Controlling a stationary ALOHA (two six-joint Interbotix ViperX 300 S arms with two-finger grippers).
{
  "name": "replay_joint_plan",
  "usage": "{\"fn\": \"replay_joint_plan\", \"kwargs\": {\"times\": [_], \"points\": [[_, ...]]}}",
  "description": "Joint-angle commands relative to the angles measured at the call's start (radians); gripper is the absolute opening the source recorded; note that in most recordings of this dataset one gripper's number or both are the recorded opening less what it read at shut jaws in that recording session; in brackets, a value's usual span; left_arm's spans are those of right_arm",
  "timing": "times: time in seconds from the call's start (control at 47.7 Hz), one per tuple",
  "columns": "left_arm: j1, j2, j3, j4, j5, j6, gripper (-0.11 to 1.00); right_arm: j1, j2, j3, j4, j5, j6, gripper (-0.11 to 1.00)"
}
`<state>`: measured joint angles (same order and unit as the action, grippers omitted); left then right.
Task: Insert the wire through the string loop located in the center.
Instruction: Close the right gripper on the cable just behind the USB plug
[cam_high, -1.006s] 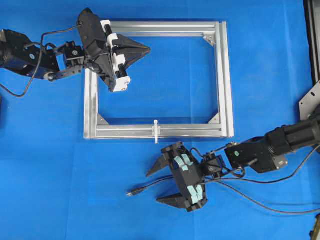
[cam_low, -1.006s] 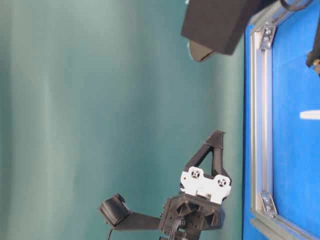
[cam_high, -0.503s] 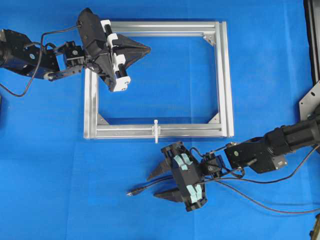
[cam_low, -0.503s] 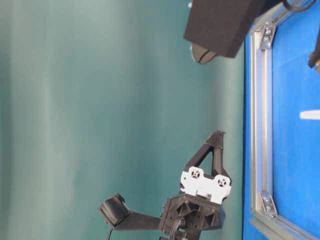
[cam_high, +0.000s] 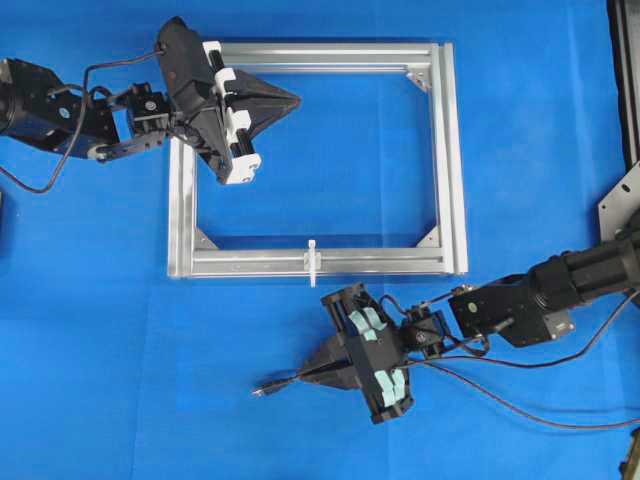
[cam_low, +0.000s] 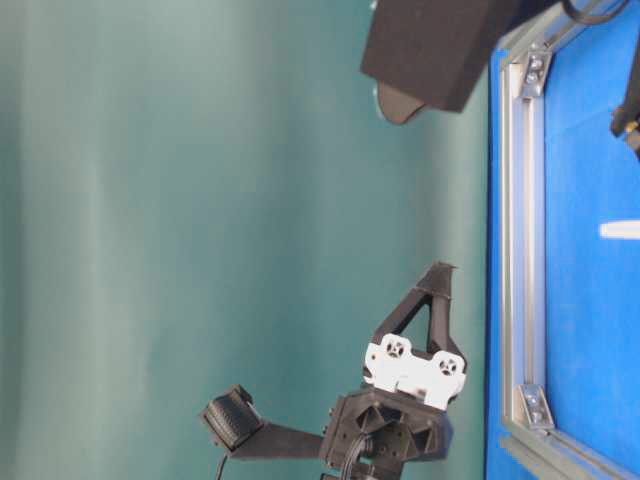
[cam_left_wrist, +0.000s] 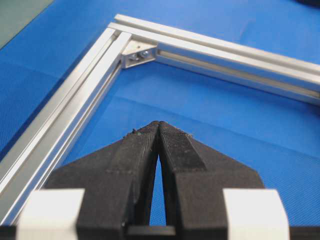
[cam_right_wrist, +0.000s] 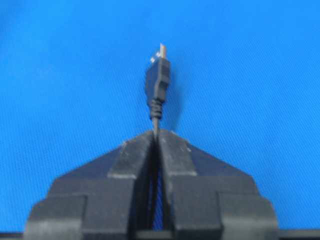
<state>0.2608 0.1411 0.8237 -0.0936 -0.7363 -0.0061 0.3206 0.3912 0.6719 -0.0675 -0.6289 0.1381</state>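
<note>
The wire (cam_high: 285, 381) lies on the blue cloth below the frame, its small plug tip pointing left. My right gripper (cam_high: 305, 373) is shut on it just behind the plug. In the right wrist view the plug (cam_right_wrist: 158, 82) sticks out ahead of the closed right gripper (cam_right_wrist: 157, 132). The string loop (cam_high: 312, 262) stands white and upright on the near bar of the silver frame (cam_high: 450, 150), a short way above the right gripper. My left gripper (cam_high: 297, 99) hovers shut and empty over the frame's upper left part; its tips (cam_left_wrist: 159, 123) meet above blue cloth.
The rest of the wire trails right across the cloth (cam_high: 520, 408), beside the right arm's own black cables (cam_high: 540, 362). A silver bracket (cam_high: 620, 205) and a dark object (cam_high: 625, 80) sit at the right edge. The frame's corner bracket (cam_left_wrist: 140, 54) lies ahead of the left gripper.
My right gripper has gone from wide open to shut on the wire behind its plug. The left arm has stayed where it was.
</note>
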Motion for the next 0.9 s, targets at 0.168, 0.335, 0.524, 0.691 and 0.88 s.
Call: {"fn": "replay_joint_plan", "kwargs": {"times": [0.168,0.335,0.524,0.691,0.88], "points": [[-0.002,-0.028,-0.017,0.003,-0.006,-0.002,0.0,0.002,-0.025,-0.011,0.005,-0.011,0.008,-0.02],[-0.002,-0.028,-0.017,0.003,-0.006,-0.002,0.0,0.002,-0.071,-0.008,0.005,0.003,0.008,-0.02],[-0.002,-0.028,-0.017,0.003,-0.006,-0.002,0.0,0.002,-0.138,-0.015,0.005,0.094,0.006,-0.02],[-0.002,-0.028,-0.018,0.003,-0.006,-0.002,0.0,0.003,-0.215,-0.02,0.005,0.193,0.006,-0.02],[-0.002,-0.028,-0.018,0.003,-0.006,-0.002,0.0,0.003,-0.252,-0.021,0.005,0.236,0.006,-0.02]]}}
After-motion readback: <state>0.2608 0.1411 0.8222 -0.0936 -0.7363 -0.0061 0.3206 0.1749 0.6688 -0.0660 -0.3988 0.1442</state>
